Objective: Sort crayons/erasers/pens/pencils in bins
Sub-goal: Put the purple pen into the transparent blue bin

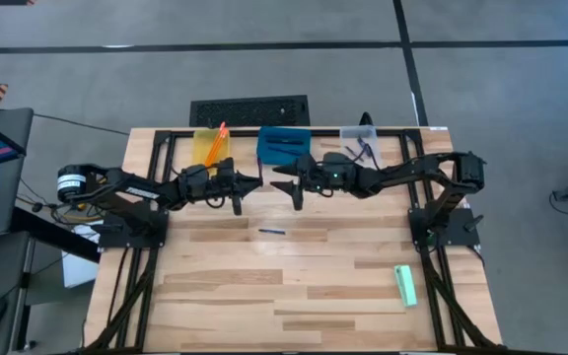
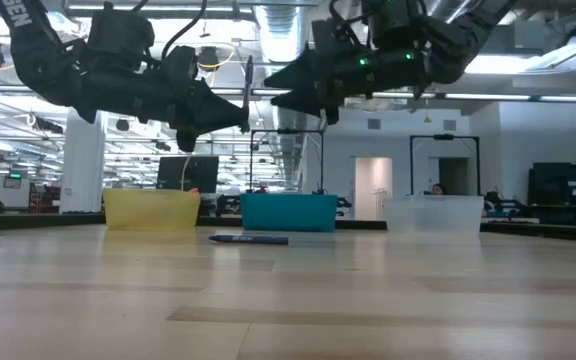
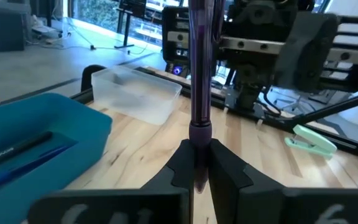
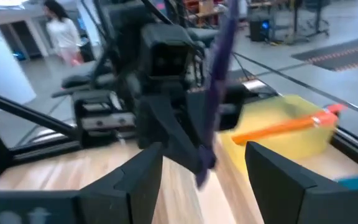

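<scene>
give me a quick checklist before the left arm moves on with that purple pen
1. Left gripper shut on the purple pen: ok, the fingers clamp its lower end.
2. Right gripper released: ok, its fingers stand wide apart and hold nothing.
3. Grippers clear of each other: not ok, they face each other closely above the table's far half.
4. Blue bin ready for pens: ok, dark pens already lie inside.
5. Yellow bin holds the orange pencil: ok.
6. Table sorted: not ok, a blue pen and the mint stapler lie on the wood.
</scene>
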`<state>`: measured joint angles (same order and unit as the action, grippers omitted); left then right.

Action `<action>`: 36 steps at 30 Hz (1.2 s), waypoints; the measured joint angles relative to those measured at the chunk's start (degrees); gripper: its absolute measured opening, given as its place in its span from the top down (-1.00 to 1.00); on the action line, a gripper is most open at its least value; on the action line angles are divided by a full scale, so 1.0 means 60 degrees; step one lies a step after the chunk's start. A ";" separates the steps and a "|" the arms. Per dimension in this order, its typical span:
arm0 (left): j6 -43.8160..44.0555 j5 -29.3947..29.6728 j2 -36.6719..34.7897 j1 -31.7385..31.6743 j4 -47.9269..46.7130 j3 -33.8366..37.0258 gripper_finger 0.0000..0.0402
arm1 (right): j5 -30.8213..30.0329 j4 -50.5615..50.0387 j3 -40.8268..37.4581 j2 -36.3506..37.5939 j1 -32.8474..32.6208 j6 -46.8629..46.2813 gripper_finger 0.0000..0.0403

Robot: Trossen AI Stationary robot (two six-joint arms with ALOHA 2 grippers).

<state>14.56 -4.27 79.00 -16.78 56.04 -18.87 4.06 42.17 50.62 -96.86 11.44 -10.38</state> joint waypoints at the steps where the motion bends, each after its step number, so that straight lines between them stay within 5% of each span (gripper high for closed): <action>1: 0.0007 0.0000 0.0000 0.0000 0.0037 0.0000 0.95 | 0.0103 0.0000 0.0084 0.0000 -0.0002 0.0016 -0.18; 36: -0.0239 -0.0076 0.0415 0.0663 -0.0401 -0.1115 0.95 | -0.0292 -0.1288 0.1201 0.0000 -0.0025 -0.0076 -0.26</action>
<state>13.13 -4.73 81.49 -12.80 53.64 -25.56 2.31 34.44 57.82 -96.86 11.29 -10.83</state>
